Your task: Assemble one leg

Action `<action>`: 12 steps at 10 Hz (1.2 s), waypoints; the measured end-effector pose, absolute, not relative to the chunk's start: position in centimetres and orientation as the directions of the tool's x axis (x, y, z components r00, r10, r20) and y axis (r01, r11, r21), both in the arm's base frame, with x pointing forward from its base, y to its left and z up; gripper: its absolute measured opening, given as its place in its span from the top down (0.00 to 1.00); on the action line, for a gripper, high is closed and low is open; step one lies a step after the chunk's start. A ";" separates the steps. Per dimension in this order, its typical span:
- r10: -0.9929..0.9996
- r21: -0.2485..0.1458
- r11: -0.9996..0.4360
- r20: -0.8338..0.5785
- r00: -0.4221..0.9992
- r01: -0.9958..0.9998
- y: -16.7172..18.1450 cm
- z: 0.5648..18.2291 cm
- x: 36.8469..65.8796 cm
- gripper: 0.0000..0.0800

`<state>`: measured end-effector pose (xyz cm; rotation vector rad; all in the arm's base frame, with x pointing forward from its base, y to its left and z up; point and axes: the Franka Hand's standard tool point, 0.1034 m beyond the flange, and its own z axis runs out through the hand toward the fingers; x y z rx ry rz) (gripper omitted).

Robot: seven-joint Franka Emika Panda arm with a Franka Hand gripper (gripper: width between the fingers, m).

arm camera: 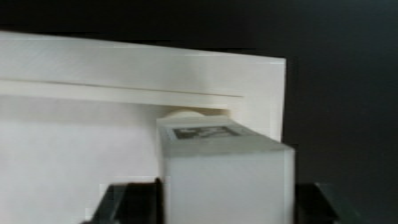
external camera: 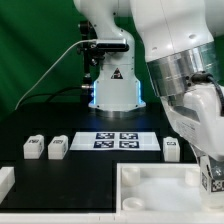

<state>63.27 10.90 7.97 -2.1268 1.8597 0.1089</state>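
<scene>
My gripper [external camera: 210,178] is at the exterior view's right, down over the near right corner of the large white tray-like piece [external camera: 150,190]. It is shut on a leg [arm camera: 222,170], a white block with a fiducial tag on its end. In the wrist view the leg's tagged end sits at a rounded recess [arm camera: 199,103] near the tray-like piece's corner [arm camera: 249,80]. The dark fingers [arm camera: 134,205] flank the leg on both sides. Three more legs lie on the black table: two at the left [external camera: 33,148] [external camera: 58,147] and one at the right [external camera: 172,148].
The marker board [external camera: 118,140] lies flat in front of the robot base [external camera: 112,90]. A white part [external camera: 5,180] sits at the exterior view's left edge. The arm's large white link [external camera: 185,60] fills the upper right.
</scene>
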 end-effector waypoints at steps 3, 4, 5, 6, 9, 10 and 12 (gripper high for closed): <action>-0.869 -0.236 -0.416 -0.180 0.461 -0.878 10.9 7.5 63.0 0.28; -0.764 -0.231 -0.596 -0.131 0.631 -0.769 11.2 7.7 62.8 0.21; -0.661 -0.221 -0.714 -0.100 0.743 -0.665 11.7 8.0 62.9 0.19; -0.573 -0.232 -0.787 -0.069 0.816 -0.572 11.5 7.9 63.0 0.19; -0.167 -0.184 -0.970 0.049 0.985 -0.155 11.2 7.5 63.0 0.19; -0.091 -0.171 -0.982 0.062 0.994 -0.079 11.1 7.4 63.0 0.19; -0.135 -0.177 -0.976 0.054 0.989 -0.124 11.2 7.4 63.0 0.19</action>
